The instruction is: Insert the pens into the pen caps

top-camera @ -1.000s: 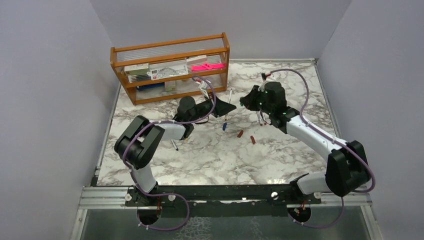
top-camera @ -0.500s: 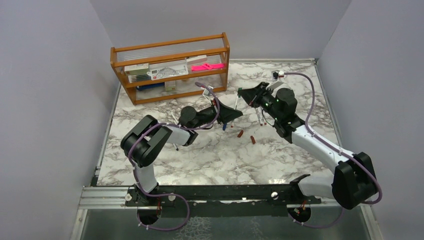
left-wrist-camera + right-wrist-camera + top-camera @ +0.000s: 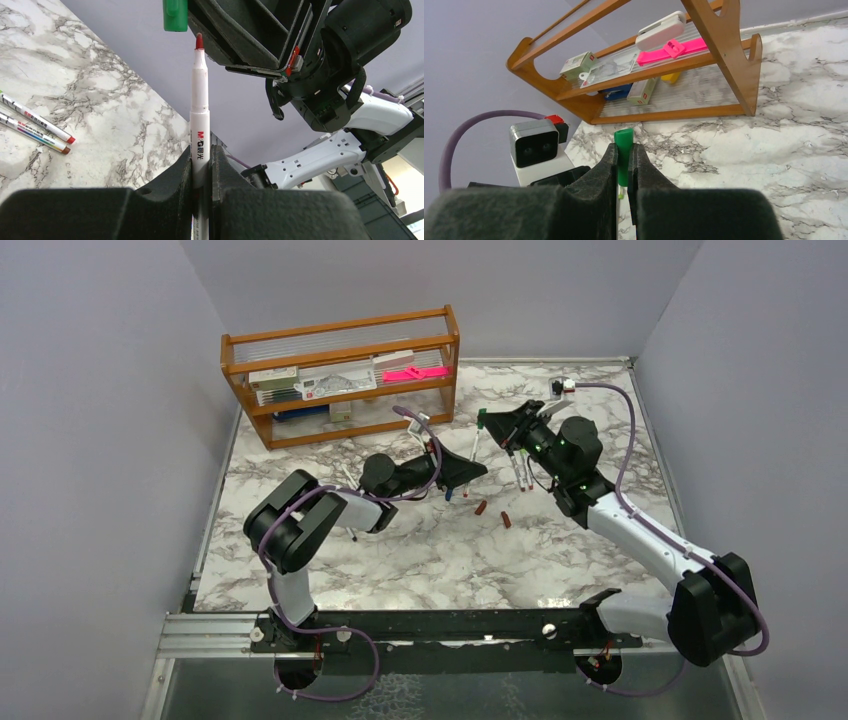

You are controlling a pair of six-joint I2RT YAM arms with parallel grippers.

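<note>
a: what lies nearest the arms?

b: two reddish pen caps [image 3: 505, 519] lie loose on the worktop [image 3: 420, 560], with a blue cap [image 3: 449, 493] at their 10 o'clock.

a: and the left arm?

b: the left end effector [image 3: 201, 155] is clamped on a white pen [image 3: 199, 115], which stands upright with its red tip at 12 o'clock.

a: the right one?

b: the right end effector [image 3: 623, 160] is closed on a green cap [image 3: 624, 145]. the cap hangs at 11 o'clock of the pen tip, very near but apart.

a: further back?

b: two loose pens [image 3: 35, 125] lie side by side on the marble, and a wooden rack [image 3: 340, 375] stands at 11 o'clock, by the back wall.
</note>
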